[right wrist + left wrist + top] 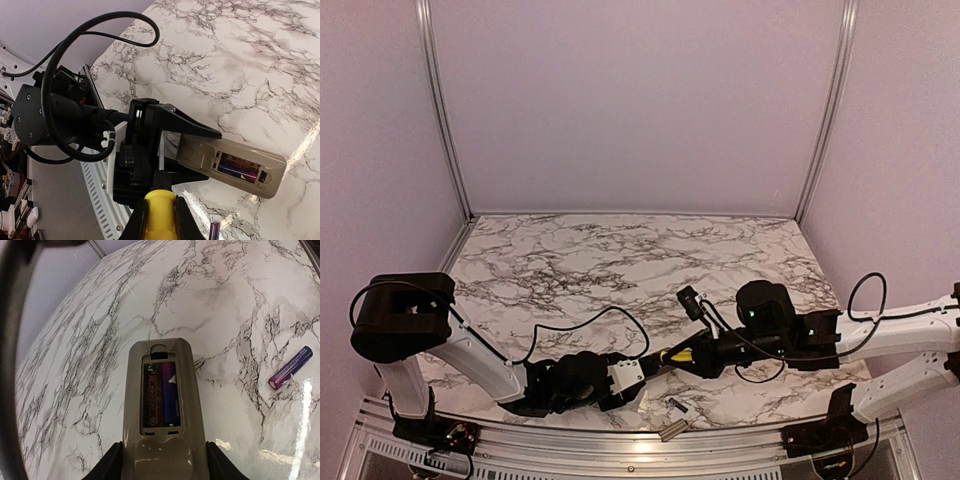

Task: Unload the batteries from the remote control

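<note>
My left gripper (162, 460) is shut on the near end of the remote control (161, 405), which it holds grey-beige back up with the battery recess uncovered. One purple battery (169, 395) lies in the recess's right slot; the left slot shows bare. A second battery (291, 367) lies loose on the marble to the right. My right gripper (160, 220) is shut on a yellow-handled screwdriver (160, 210) that points toward the left gripper; its tip is hidden. From above, both grippers (638, 372) (698, 355) meet near the front edge.
A flat grey-beige cover piece (675, 430) lies at the table's front edge, just past the loose battery (675, 405). A black cable (590, 320) loops over the marble table (620, 260) behind the left arm. Walls close the back and sides.
</note>
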You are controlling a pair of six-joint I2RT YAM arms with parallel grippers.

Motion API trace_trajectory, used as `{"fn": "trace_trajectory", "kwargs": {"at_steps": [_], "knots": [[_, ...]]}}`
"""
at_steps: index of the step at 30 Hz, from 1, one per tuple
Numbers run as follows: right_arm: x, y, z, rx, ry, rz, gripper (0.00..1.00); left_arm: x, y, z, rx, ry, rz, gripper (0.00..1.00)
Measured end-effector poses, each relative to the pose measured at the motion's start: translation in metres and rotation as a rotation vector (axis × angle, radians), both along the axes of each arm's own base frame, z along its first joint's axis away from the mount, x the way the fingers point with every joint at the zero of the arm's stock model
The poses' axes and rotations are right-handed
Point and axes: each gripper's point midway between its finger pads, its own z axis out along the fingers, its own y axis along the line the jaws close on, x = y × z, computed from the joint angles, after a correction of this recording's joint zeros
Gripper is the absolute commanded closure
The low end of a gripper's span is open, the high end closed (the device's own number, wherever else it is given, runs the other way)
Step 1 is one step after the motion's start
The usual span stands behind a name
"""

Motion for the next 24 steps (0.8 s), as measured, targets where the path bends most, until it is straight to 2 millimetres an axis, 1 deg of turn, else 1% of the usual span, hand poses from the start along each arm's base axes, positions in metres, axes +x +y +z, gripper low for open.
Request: {"fn": "trace_trajectory", "kwargs": {"at_steps": [6,10,13,19,24], "knots": [[0.008,-0.009,0.017,-0.022,-0.056,-0.049,1.0,-0.001,0.003,0.003,-0.009,-0.002,0.001,1.0],[0.015,-0.018,0.027,-0.045,-0.086,-0.1,1.0,0.001,0.003,0.006,-0.02,-0.01,0.011,1.0],[0.019,-0.028,0.031,-0.063,-0.098,-0.14,1.0,0.003,0.005,0.009,-0.027,-0.019,0.025,1.0],[0.02,-0.047,0.034,-0.093,-0.089,-0.205,1.0,0.008,0.011,0.02,-0.061,-0.043,0.062,1.0],[0.019,-0.056,0.036,-0.16,-0.052,-0.23,1.0,0.01,0.014,0.025,-0.077,-0.054,0.077,1.0]]}}
